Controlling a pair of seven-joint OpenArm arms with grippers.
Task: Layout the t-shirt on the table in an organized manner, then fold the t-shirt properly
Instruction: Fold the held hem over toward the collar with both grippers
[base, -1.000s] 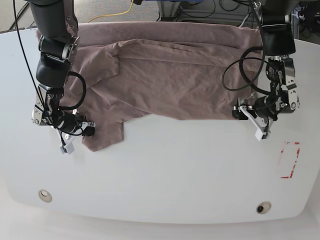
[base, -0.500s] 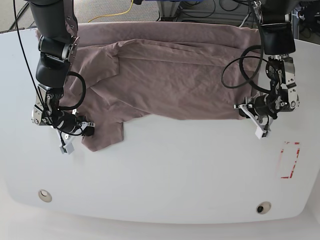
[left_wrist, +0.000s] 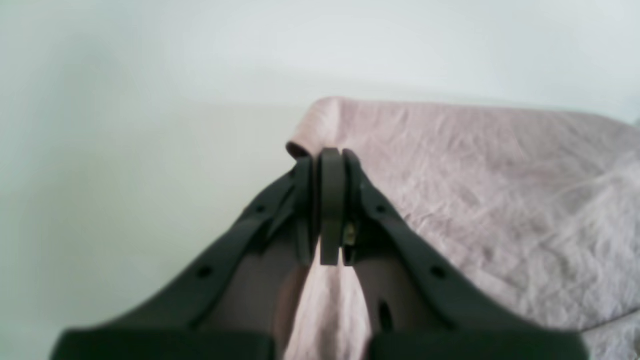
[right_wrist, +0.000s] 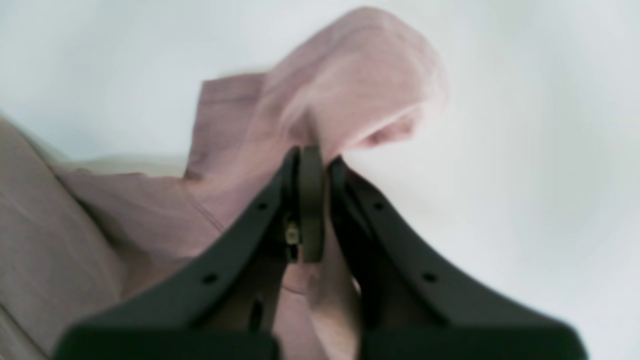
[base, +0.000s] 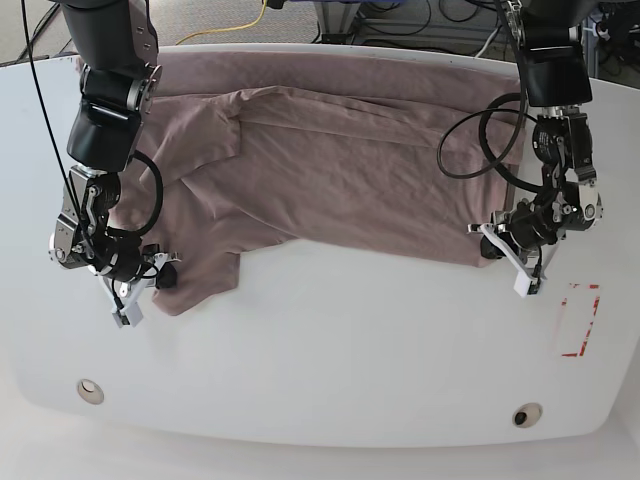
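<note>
The big white table (base: 330, 350) holds the t-shirt (base: 340, 160), which lies wrinkled along the far edge, one sleeve bunched. The left gripper (base: 497, 243) pinches the shirt's near corner. The right gripper (base: 150, 275) pinches the other near corner, by the sleeve. I think both should pull gently apart together, so the cloth goes flat without slipping.

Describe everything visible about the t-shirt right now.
The t-shirt is plain dusty mauve, thin wrinkled knit, no print. It lies crumpled across the far half of the white table, partly folded over itself. The left gripper pinches one near corner, the right gripper the other, both shut on cloth, lifting small peaks.
</note>
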